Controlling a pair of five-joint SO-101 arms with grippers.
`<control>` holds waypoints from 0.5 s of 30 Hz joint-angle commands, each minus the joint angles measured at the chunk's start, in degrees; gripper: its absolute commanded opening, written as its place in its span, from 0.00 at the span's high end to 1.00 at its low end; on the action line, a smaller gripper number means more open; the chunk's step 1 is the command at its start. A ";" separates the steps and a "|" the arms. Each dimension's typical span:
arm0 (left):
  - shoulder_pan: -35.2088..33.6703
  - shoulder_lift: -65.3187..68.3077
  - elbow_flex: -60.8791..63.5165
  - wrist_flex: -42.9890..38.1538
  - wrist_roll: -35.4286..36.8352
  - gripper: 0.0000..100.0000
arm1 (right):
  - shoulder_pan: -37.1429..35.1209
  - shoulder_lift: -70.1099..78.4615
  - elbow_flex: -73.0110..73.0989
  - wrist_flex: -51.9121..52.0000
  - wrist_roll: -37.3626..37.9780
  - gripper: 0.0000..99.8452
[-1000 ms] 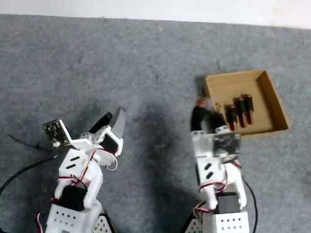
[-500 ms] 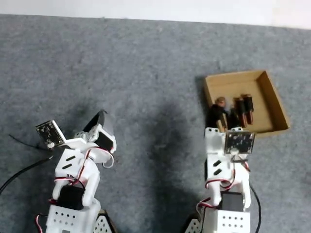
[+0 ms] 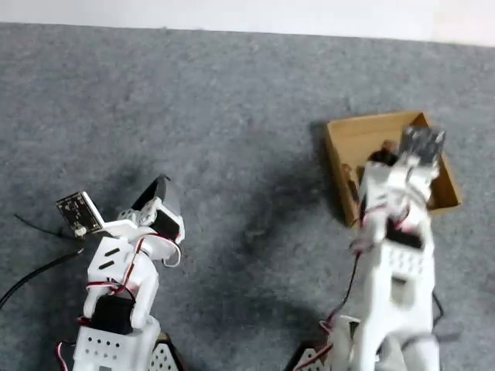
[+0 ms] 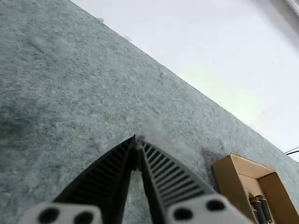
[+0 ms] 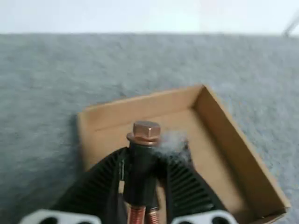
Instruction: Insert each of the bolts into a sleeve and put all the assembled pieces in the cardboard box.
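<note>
Right gripper (image 5: 145,163) is closed on a dark sleeve (image 5: 140,169), held roughly upright with the copper bolt (image 5: 146,132) seated in it, hex head on top. The piece hangs over the cardboard box (image 5: 140,100), inside its walls as the right wrist view shows it; how high above the floor cannot be told. Left gripper (image 4: 138,142) is drawn back near its base, jaws pressed together on nothing. Judgement: the piece is metal, stiff, dense for its bulk and smooth, so it could slip in the ribbed pads. The bolt seems only dropped in, so tilting head-down may let it slide out. Best hold is across the sleeve's middle, as now, with the head up. Assembled pieces (image 4: 259,205) already lie in the box at one side; a dropped piece could knock or roll onto them. The box walls are low but near the jaws, so opening wide could nudge the light box on the grey mat (image 3: 232,100).
</note>
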 commanded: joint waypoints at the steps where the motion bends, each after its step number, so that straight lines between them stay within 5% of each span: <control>1: -0.48 -0.75 1.19 -1.41 -0.62 0.99 | 3.65 13.58 -13.32 -2.33 0.35 0.99; 6: -0.40 -0.75 1.19 -1.58 -0.62 0.99 | 5.32 25.01 -22.81 5.41 0.44 0.98; 15: -0.40 -0.75 1.19 -1.58 -0.62 0.99 | 4.35 27.56 -27.03 13.32 0.00 0.75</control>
